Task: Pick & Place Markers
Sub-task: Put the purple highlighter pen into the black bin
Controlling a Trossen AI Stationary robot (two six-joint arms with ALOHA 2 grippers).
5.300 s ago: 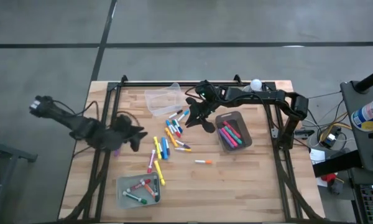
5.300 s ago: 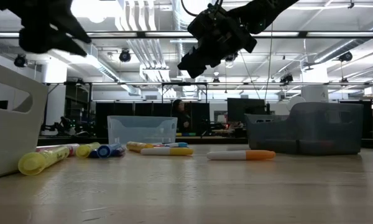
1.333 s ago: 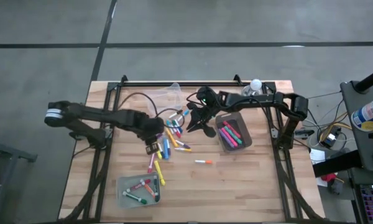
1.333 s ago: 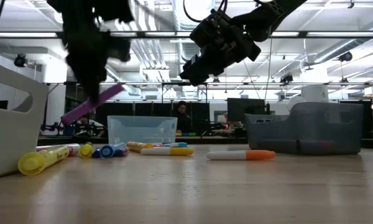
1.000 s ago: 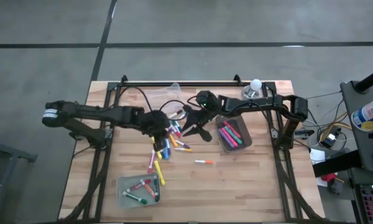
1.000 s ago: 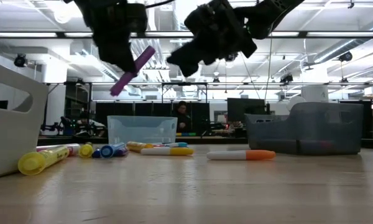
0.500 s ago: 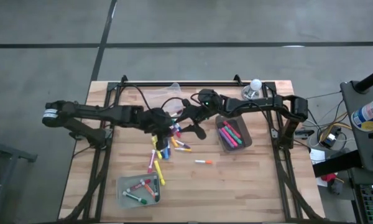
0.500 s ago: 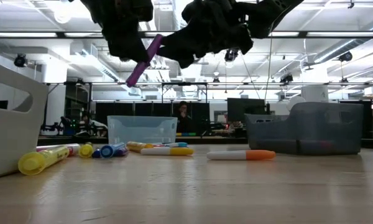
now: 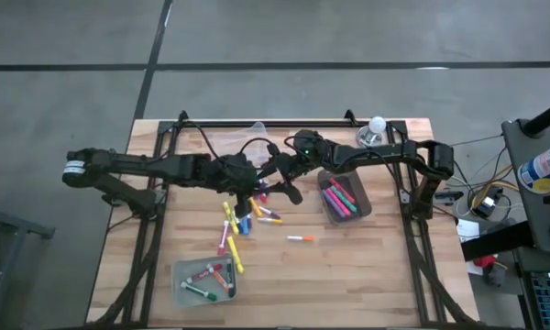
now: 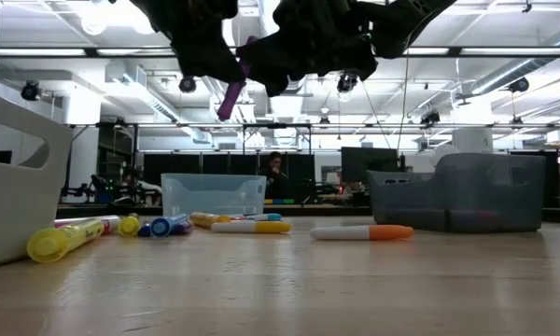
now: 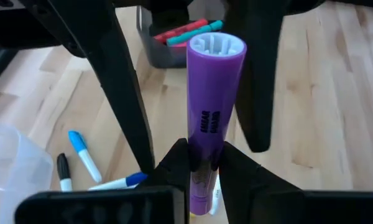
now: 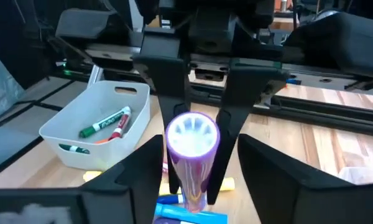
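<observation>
A thick purple marker [image 11: 214,118] with a ribbed open end hangs above mid-table, pinched in the left gripper [image 11: 201,163]; the right gripper [image 12: 188,163], fingers spread, flanks it, seemingly without contact.

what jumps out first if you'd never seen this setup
Above the table's middle, the left gripper holds a purple marker out between the open fingers of the right gripper, a mid-air handover. Below lies a heap of loose markers, with the dark bin to its right.
</observation>
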